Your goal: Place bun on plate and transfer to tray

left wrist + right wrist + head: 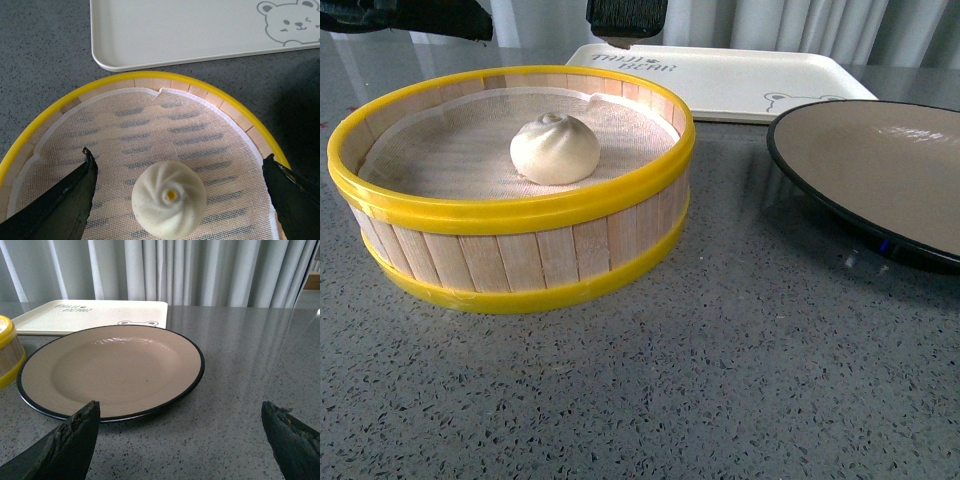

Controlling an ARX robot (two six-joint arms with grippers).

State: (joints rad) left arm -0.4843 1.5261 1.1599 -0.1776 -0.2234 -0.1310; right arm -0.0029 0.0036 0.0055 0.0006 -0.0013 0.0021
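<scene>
- Bun (pixel 169 199) sits on the cloth near the middle of the steamer basket (pixel 510 212). The plate (pixel 110 370) is bare, just beside the tray (pixel 720 75).
- Left gripper (pixel 179 156): fingers spread wide, empty, hovering over the bun.
- Right gripper (pixel 180 406): spread, empty, facing the plate.
- My plan: straddle the bun evenly, stay clear of the basket rim and close gently, since soft dough probably dents.

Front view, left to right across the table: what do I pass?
steamer basket → bun, sitting inside that basket → tray, further back → plate, cut off by the right edge.
</scene>
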